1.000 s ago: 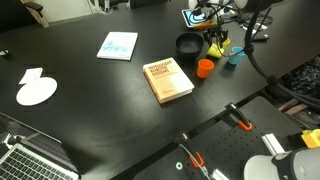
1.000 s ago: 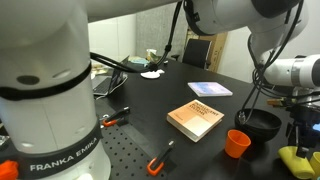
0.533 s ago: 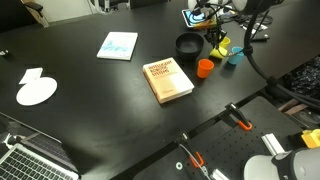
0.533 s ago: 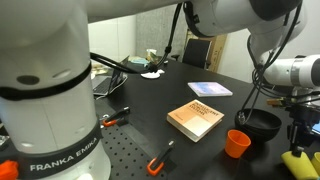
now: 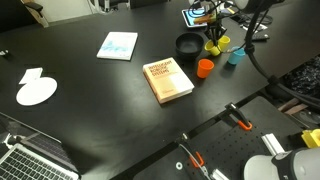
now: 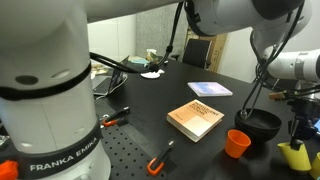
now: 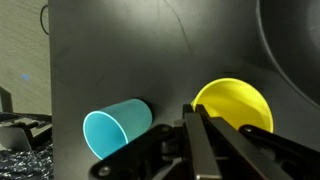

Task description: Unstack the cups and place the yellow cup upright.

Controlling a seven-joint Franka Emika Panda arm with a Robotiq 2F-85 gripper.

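In the wrist view my gripper (image 7: 193, 110) is shut, its fingertips pinching the near rim of the yellow cup (image 7: 234, 106), whose open mouth faces the camera. The light blue cup (image 7: 115, 128) stands upright just to the left, apart from the yellow one. In both exterior views the yellow cup (image 5: 214, 45) (image 6: 296, 154) hangs under the gripper (image 5: 215, 37) beside the black bowl. The orange cup (image 5: 205, 68) (image 6: 237, 143) stands upright on the table, a short way off, and the blue cup (image 5: 236, 56) lies behind it.
A black bowl (image 5: 187, 45) (image 6: 262, 124) sits right next to the cups. A brown book (image 5: 169, 80) lies mid-table, with a light blue booklet (image 5: 118, 45) further back. A white disc (image 5: 37, 92) and a laptop (image 5: 30, 160) occupy the far end. Orange-handled clamps line the table edge.
The jaws went from open to shut on the yellow cup's rim. The yellow cup has shifted slightly upward and stands more upright in the exterior views.
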